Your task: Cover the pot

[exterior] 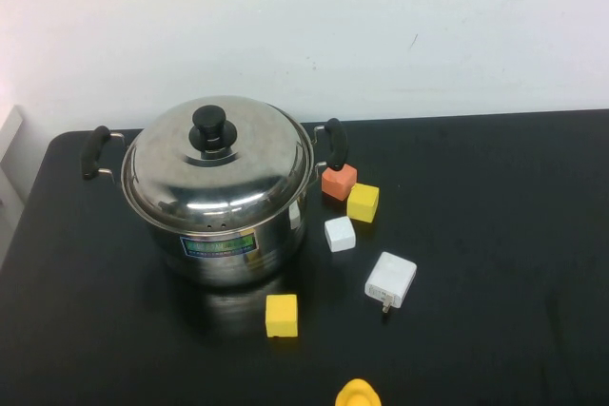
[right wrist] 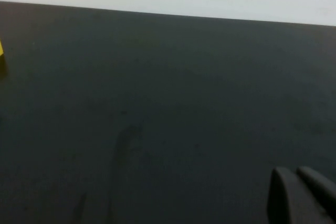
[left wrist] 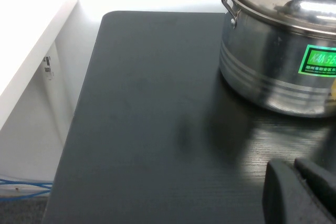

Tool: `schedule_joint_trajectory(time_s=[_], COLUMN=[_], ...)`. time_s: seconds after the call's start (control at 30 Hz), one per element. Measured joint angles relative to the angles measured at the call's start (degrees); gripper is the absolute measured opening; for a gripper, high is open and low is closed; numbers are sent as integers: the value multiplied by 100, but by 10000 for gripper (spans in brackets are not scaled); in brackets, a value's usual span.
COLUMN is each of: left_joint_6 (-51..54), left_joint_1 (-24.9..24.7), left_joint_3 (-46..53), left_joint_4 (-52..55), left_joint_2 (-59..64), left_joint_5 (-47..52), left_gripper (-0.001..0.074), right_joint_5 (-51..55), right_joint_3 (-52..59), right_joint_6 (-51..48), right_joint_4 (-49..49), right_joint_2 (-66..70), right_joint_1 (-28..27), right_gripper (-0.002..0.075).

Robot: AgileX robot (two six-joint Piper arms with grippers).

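The steel pot [exterior: 228, 249] with black side handles and a blue-green label stands on the black table [exterior: 495, 216], left of centre. The domed steel lid [exterior: 217, 166] with its black knob sits on top of it. The pot also shows in the left wrist view [left wrist: 273, 72], lid on. Neither arm shows in the high view. My left gripper [left wrist: 296, 169] is shut and empty, low over the table beside the pot. My right gripper [right wrist: 297, 174] is shut and empty over bare table.
Right of the pot lie an orange block [exterior: 338, 181], a yellow block [exterior: 363, 203], a white block [exterior: 340, 234] and a white charger plug [exterior: 391, 280]. Another yellow block [exterior: 281, 316] lies in front of the pot. A yellow object [exterior: 357, 394] sits at the front edge.
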Motion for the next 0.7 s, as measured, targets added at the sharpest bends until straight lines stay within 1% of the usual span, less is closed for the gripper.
schedule_joint_trajectory(time_s=[0.53,0.7], left_joint_6=[0,12], left_joint_1=[0,-91], left_joint_3=[0,0], left_joint_4=[0,0], left_joint_2=[0,0], left_joint_5=[0,0], left_gripper=[-2,-2], right_joint_5=[14,14], right_joint_3=[0,0], right_joint_6=[0,0], right_joint_4=[11,11], right_joint_2=[0,0], right_joint_1=[0,0], right_gripper=[-2,-2])
